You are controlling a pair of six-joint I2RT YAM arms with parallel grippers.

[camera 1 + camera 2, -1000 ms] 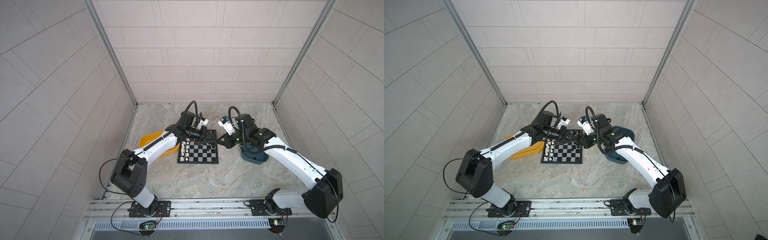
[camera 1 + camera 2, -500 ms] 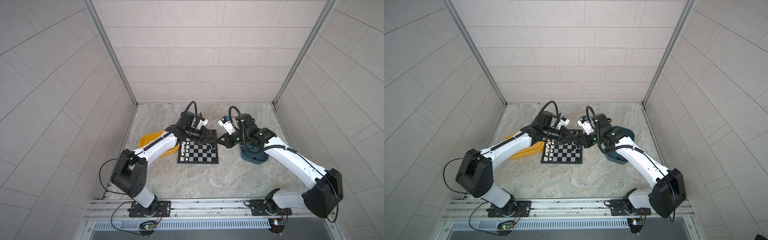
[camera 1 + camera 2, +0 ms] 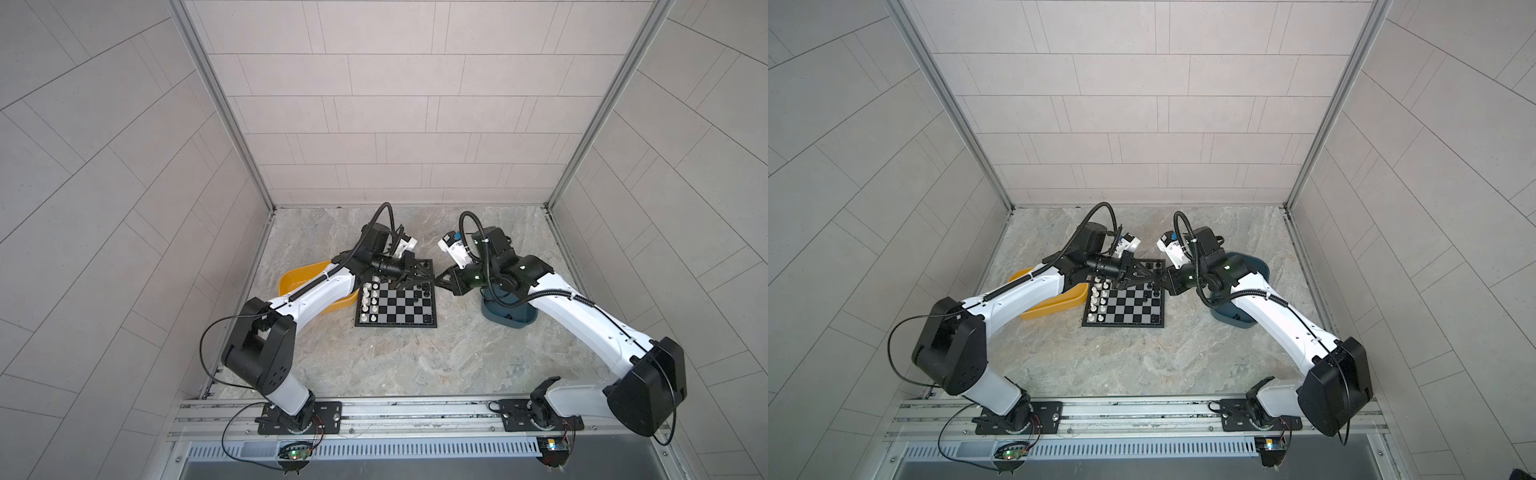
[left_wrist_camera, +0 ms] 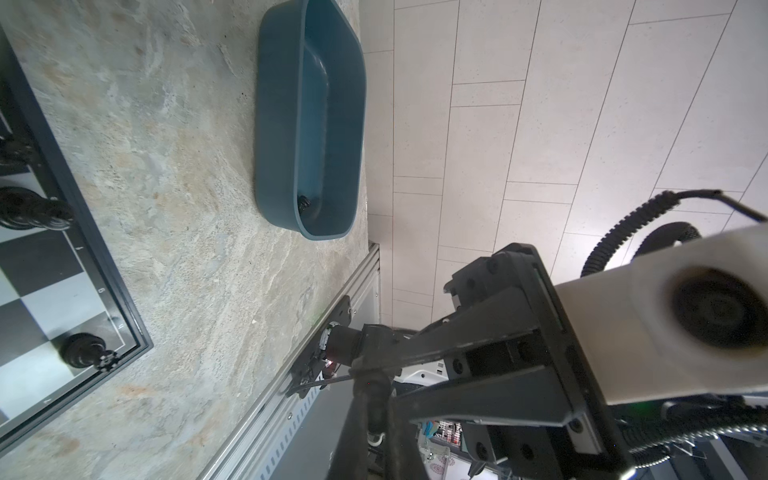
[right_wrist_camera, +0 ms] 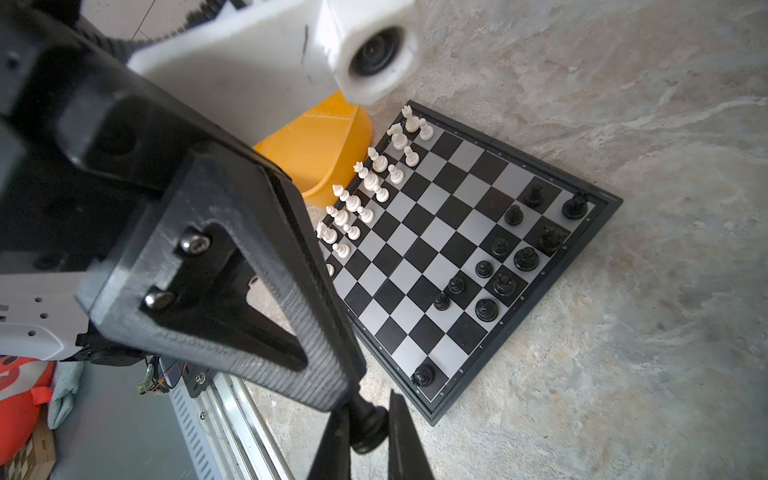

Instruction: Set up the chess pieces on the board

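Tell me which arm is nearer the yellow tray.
Left. The left arm passes right over the yellow tray and hides part of it. The right arm is on the far side of the board, above the teal tray.

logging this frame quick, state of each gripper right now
Left gripper: closed, tips at the small black plastic chess piece; grip cannot be told.
Right gripper: closed on that piece.

Both top views look steeply down from high above the arm bases and share the whole surface and the board. Wrist views sit close. Left faces the teal tray, right faces the board.
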